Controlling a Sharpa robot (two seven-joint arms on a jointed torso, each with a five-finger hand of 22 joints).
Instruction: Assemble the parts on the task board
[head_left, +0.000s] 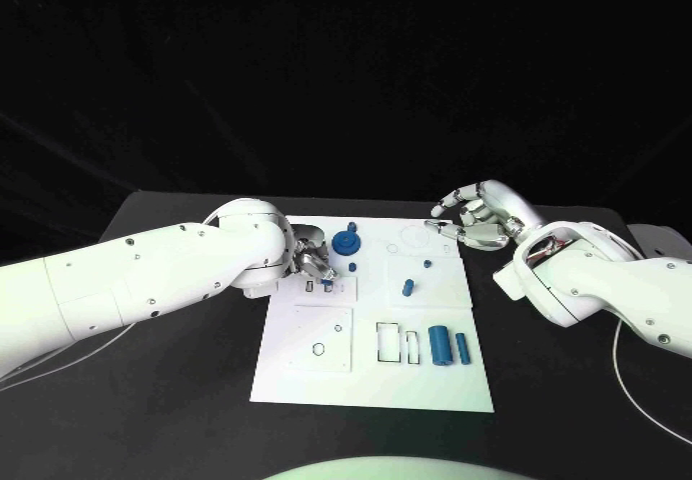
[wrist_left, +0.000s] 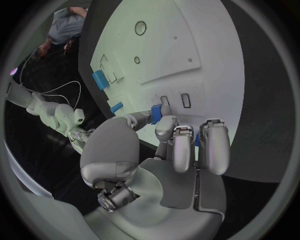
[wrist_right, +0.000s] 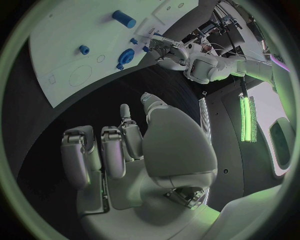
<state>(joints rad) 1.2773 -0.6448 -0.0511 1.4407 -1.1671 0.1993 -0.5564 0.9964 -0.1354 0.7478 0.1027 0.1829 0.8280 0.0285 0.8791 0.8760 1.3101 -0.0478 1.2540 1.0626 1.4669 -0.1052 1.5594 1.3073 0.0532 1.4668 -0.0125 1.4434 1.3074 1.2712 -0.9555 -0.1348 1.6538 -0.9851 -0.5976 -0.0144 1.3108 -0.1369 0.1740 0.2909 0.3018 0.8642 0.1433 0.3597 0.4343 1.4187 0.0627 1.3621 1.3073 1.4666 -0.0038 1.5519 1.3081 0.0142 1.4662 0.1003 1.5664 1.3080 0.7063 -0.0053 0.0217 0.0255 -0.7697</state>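
The left hand (head_left: 312, 262) sits low over the far-left part of the white task board (head_left: 325, 375), beside the blue gear-like disc (head_left: 346, 243), pinching a small blue part (wrist_left: 156, 113) between thumb and fingertips just above the little rectangular slots (wrist_left: 185, 100). The right hand (head_left: 476, 217) hovers off the board's far right corner, fingers curled loosely inward and holding nothing. Toward the board's near edge a blue cylinder (head_left: 438, 346) and a slimmer blue pin (head_left: 464, 348) lie side by side, well apart from both hands.

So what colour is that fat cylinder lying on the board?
Blue: the cylinder shows best in the head view.
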